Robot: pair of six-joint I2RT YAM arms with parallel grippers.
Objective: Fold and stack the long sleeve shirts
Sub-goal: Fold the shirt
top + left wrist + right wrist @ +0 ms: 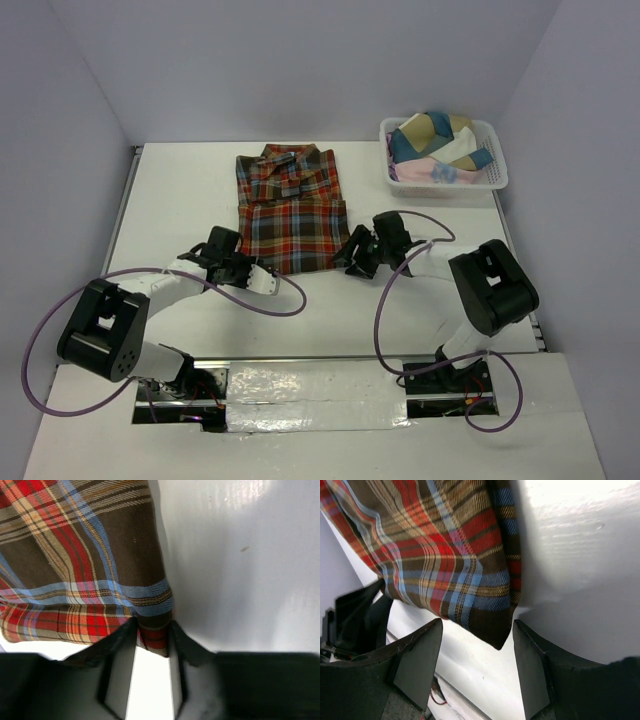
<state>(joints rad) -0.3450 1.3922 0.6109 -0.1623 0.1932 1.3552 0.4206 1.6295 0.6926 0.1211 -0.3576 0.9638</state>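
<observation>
On the table (180,190), a corner of the plaid shirt (290,215) is pinched by the left fingers (117,642); the wide right fingers (420,655) must be closed next, for folding

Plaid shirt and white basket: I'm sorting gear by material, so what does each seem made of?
Plaid shirt: looks like soft woven cloth, perhaps cotton flannel, with a matte finish. The wrist views show fine weave lines and a limp folded edge. Basket: probably moulded plastic, smooth-looking. Its thin slotted walls hold their shape around the cloth inside.
</observation>
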